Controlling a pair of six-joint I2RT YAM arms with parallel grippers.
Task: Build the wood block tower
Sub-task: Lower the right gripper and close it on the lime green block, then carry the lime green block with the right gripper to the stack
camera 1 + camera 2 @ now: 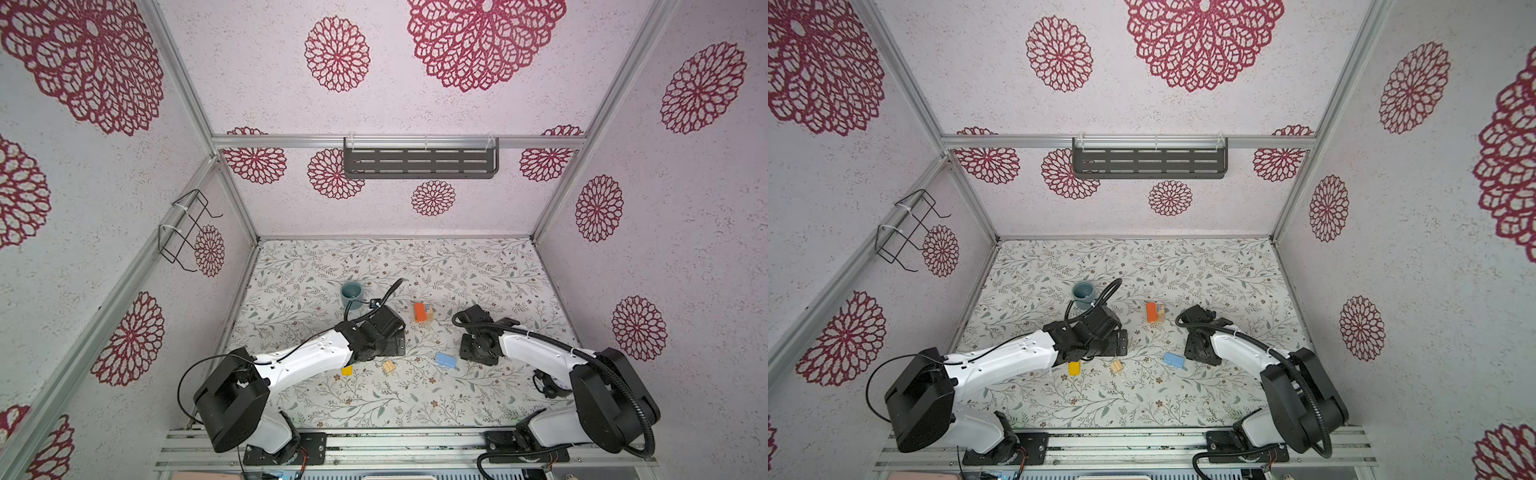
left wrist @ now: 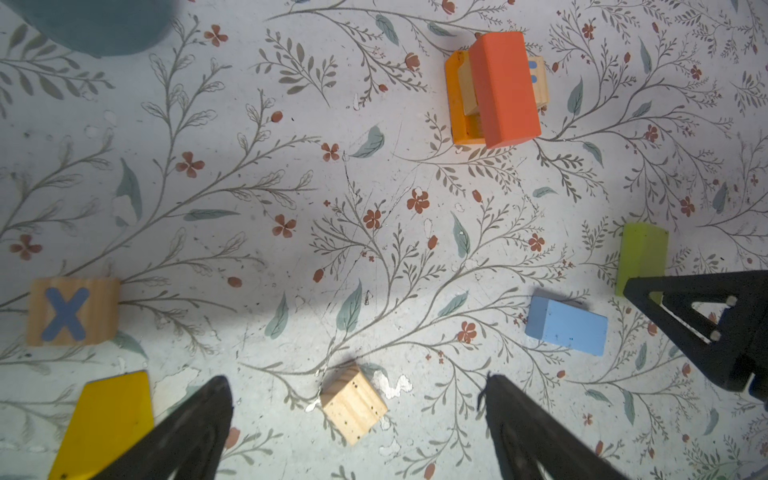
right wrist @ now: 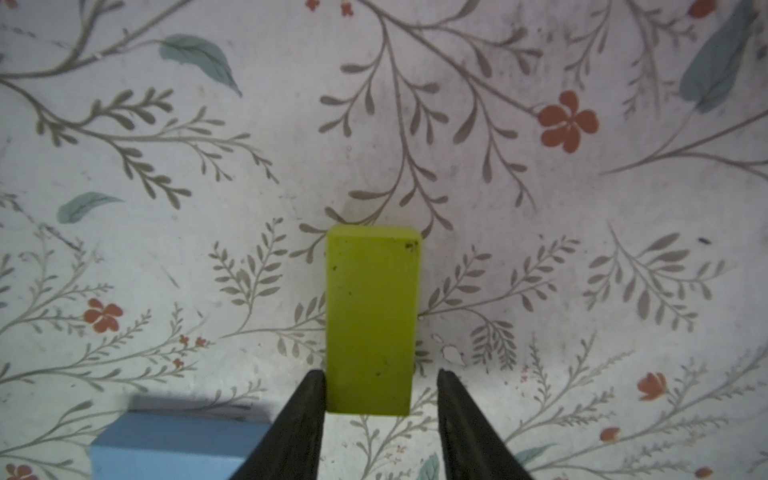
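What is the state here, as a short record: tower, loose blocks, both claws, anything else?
tower: red-orange block on top, lettered cube and orange block beneath
loose on table: yellow block, X cube, grooved cube, blue block, green block
left claw: open wide, over the grooved cube, holding nothing
right claw: open, straddling the green block's end, gap on one side
also present: teal cup

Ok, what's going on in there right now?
The right end effector straddles the green block, jaws not yet closed on it. The left end effector hovers open and empty over a plain wooden cube. The tower is only a small stack; the blue block, yellow block and X cube lie loose.
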